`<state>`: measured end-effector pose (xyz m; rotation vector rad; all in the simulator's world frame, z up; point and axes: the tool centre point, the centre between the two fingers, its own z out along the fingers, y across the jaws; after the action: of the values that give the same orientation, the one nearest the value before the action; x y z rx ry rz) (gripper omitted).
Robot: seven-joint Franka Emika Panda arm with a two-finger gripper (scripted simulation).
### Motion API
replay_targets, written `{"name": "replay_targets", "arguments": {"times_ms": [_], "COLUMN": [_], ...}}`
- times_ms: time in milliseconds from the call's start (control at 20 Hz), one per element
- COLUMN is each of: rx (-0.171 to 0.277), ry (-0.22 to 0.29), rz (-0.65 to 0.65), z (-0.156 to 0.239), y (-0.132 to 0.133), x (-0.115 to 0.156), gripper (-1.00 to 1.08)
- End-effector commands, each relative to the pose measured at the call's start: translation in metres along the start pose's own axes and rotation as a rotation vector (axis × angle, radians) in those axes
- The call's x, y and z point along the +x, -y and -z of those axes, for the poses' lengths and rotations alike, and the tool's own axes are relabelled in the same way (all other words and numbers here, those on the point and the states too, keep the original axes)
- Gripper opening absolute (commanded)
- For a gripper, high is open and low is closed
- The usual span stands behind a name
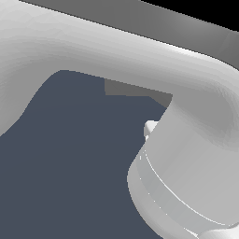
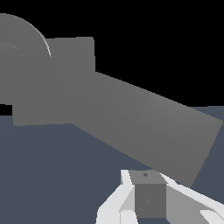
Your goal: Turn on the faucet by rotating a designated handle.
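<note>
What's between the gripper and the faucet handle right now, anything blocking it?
Nothing visible. In the wrist view the handle runs just beyond the gripper, with only bare dark floor around. The exterior view is mostly filled by the robot arm.

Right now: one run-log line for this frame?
phase: approach | gripper: beside handle, state unclear | faucet: handle not grasped | exterior view: blocked by arm

Exterior view: set very close behind the arm (image 1: 140, 60), whose white links fill most of the frame; dark floor (image 1: 70, 154) lower left, a grey sliver of faucet (image 1: 135, 91) at centre. Wrist view: looking past the gripper (image 2: 146, 199) at bottom centre, close on the handle (image 2: 148, 127) and faucet (image 2: 43, 78). Shared: faucet, floor.
</note>
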<state>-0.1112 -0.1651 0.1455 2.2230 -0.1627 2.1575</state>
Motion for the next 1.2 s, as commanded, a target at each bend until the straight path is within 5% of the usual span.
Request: {"name": "replay_targets", "arguments": {"times_ms": [0, 250, 300, 350, 1150], "rx": [0.005, 0.005, 0.001, 0.0, 0.002], "ry": [-0.03, -0.032, -0.015, -0.01, -0.019], "rz": [0.002, 0.002, -0.097, -0.128, -0.075], "z": [-0.007, -0.008, 0.0, -0.001, -0.002], "y": [-0.006, -0.016, 0.012, 0.006, -0.011], "x": [0.017, 0.027, 0.007, -0.001, 0.064], "gripper": [-1.0, -1.0, -1.0, -1.0, -1.0]}}
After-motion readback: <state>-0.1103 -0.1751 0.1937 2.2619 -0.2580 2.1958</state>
